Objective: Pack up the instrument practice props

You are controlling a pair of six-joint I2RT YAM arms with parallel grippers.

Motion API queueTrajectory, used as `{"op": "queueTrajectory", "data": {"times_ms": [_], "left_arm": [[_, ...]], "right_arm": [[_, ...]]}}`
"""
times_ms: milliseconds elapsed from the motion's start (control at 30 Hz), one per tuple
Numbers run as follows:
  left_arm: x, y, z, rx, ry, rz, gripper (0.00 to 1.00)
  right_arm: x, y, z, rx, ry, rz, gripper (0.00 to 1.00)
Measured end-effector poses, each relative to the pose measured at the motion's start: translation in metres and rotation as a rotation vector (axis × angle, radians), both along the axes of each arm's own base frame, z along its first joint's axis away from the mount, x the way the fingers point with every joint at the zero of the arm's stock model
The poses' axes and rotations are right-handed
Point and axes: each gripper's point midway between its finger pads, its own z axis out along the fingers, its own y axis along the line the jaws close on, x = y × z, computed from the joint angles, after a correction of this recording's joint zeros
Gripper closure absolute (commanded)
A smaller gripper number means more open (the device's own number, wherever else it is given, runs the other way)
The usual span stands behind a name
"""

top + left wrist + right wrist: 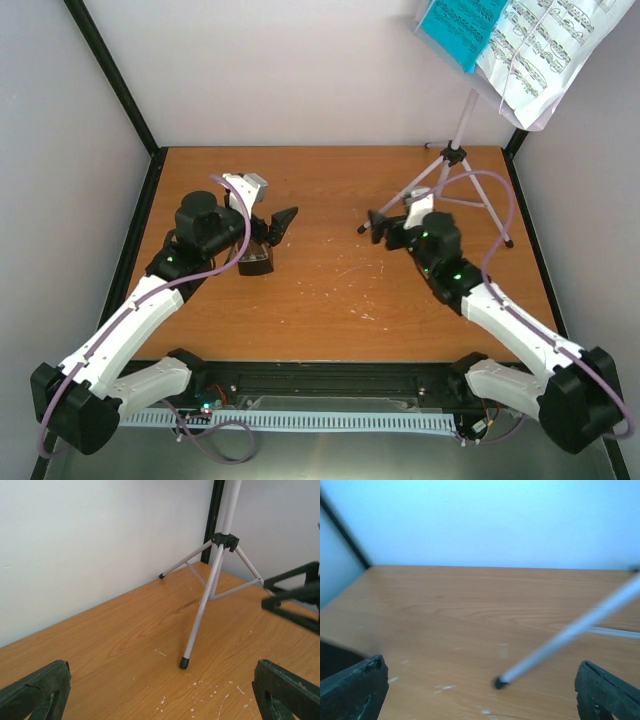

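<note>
Silver music stand (453,157) stands far right, near foot just ahead of my right gripper (481,670), spread wide and empty to grasp it, I judge, with my left gripper (161,667) likewise open, empty.

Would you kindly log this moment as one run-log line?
left gripper open, empty | right gripper open, facing foot of silver tripod music stand, not gripping | white printed sheet music and teal folder atop stand

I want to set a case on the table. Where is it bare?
Bare: the middle of the table, between left gripper and right gripper, and the rear left, bordered by the back wall and the stand. Crowded: right rear, where the stand's legs spread and the right gripper's open jaws sit by its front foot.
</note>
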Motion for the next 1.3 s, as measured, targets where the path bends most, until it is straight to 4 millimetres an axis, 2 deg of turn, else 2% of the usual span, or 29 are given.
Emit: {"op": "queueTrajectory", "data": {"times_ms": [133,167,200,267,367,467,600,733,933,1033,1100,1300], "left_arm": [[0.0,0.0,0.0,0.0,0.0,-0.001,0.01],[0.0,0.0,0.0,0.0,0.0,-0.001,0.0],[0.0,0.0,0.0,-0.001,0.001,-0.001,0.01],[-0.001,-0.001,-0.001,-0.002,0.004,-0.008,0.0],[-0.004,-0.004,-0.002,-0.005,0.009,-0.032,0.01],[-0.005,-0.006,-0.003,-0.007,0.012,-0.046,0.0],[-0.005,-0.007,-0.005,-0.007,0.019,-0.052,0.01],[-0.007,-0.01,-0.006,-0.009,0.025,-0.075,0.01],[-0.01,-0.013,-0.006,-0.013,0.027,-0.096,0.01],[-0.01,-0.013,-0.006,-0.012,0.027,-0.096,0.01],[-0.009,-0.013,-0.006,-0.012,0.028,-0.096,0.0],[-0.008,-0.013,-0.008,-0.01,0.034,-0.095,0.01]], "right_arm": [[0.029,-0.083,-0.003,-0.011,0.069,-0.205,0.0],[0.032,-0.088,-0.005,-0.01,0.086,-0.208,0.0],[0.04,-0.116,-0.007,-0.002,0.103,-0.27,0.0],[0.05,-0.141,-0.007,0.017,0.127,-0.307,0.0],[0.068,-0.164,0.001,0.054,0.132,-0.32,0.0],[0.086,-0.173,0.02,0.074,0.106,-0.298,0.01],[0.115,-0.178,0.054,0.071,0.037,-0.257,0.03],[0.139,-0.186,0.072,0.043,-0.012,-0.245,0.09],[0.169,-0.187,0.08,-0.022,-0.057,-0.205,0.35],[0.183,-0.188,0.086,-0.052,-0.083,-0.195,0.43],[0.188,-0.189,0.089,-0.07,-0.103,-0.189,0.47],[0.197,-0.188,0.1,-0.108,-0.172,-0.169,0.7]]}}
